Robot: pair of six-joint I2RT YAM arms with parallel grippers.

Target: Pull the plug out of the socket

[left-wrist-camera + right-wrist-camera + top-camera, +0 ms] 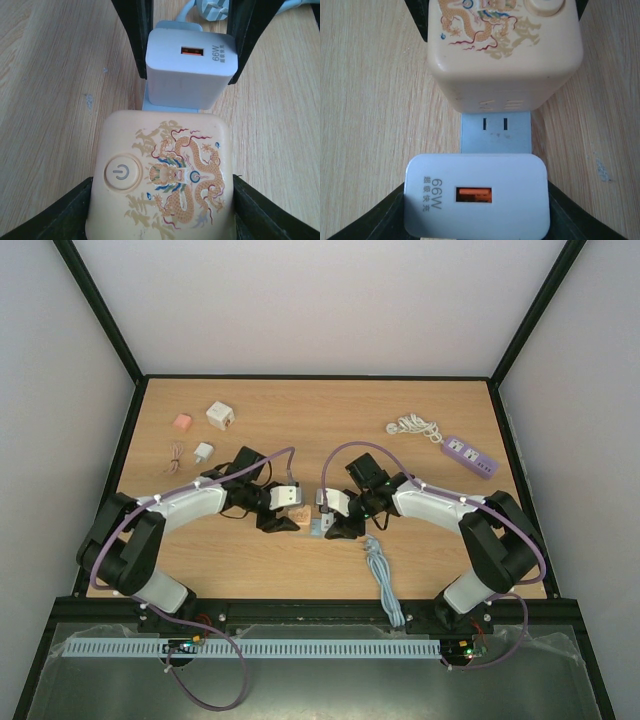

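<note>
Left gripper (162,205): closed on the socket cube (162,175), one black finger against each side, at a middling width.
- The socket cube is cream-coloured with rounded corners.
- Its top face has a round power button with the standby symbol and a coloured dragon drawing. Gold Chinese characters sit around the dragon; I could not read them.
- In the right wrist view, slot openings show on the side wall facing the plug.

Right gripper (477,200): closed on the charger plug (477,197), gripped by its two side walls.
- The charger plug is white with an orange USB port in its face.
- It is printed "66W", with a line of small Chinese characters beside that.

Position: both items are at mid-table (300,400), just in front of the arms, with the two grippers facing each other.
- A pale blue block (495,132) with two slits in its top bridges the gap between cube and plug.
- I cannot tell whether the prongs are seated.

Also on the table:
- purple power strip (470,455), far right
- white coiled cord (415,426), beside the power strip
- white cube adapter (221,416), far left
- grey-blue cable (382,575), near the right arm base
</note>
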